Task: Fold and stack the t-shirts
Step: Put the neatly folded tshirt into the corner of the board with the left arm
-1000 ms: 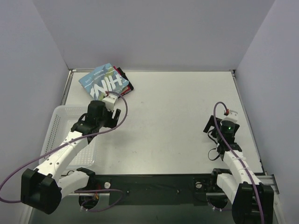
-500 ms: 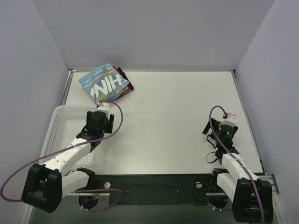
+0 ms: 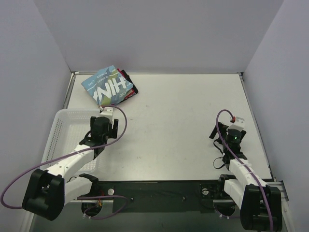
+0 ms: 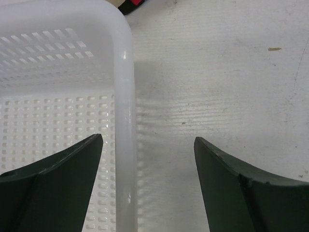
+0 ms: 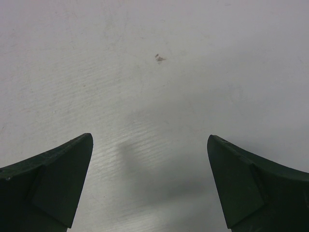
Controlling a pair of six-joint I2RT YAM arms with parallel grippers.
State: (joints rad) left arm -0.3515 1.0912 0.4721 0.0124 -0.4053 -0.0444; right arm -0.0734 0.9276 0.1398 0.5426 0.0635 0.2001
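Observation:
The t-shirts lie folded in a stack at the far left corner of the table. The light blue one [image 3: 107, 87] with white lettering is on top, and the red-and-black one [image 3: 130, 90] sticks out under its right edge. A corner of the red-and-black one shows at the top of the left wrist view [image 4: 130, 5]. No tan shirt is in view. My left gripper [image 3: 104, 122] [image 4: 147, 159] is open and empty, straddling the right wall of the basket, short of the stack. My right gripper [image 3: 231, 130] [image 5: 149, 159] is open and empty, low over bare table at the right.
A white plastic mesh basket [image 3: 60, 126] [image 4: 123, 96] stands at the left, its inside bare where it shows. The table's [image 3: 183, 121] raised edges and the enclosure walls bound the far, left and right sides.
My left gripper has drawn back from the shirt stack toward me and now sits over the basket's far right corner. My right gripper has barely moved.

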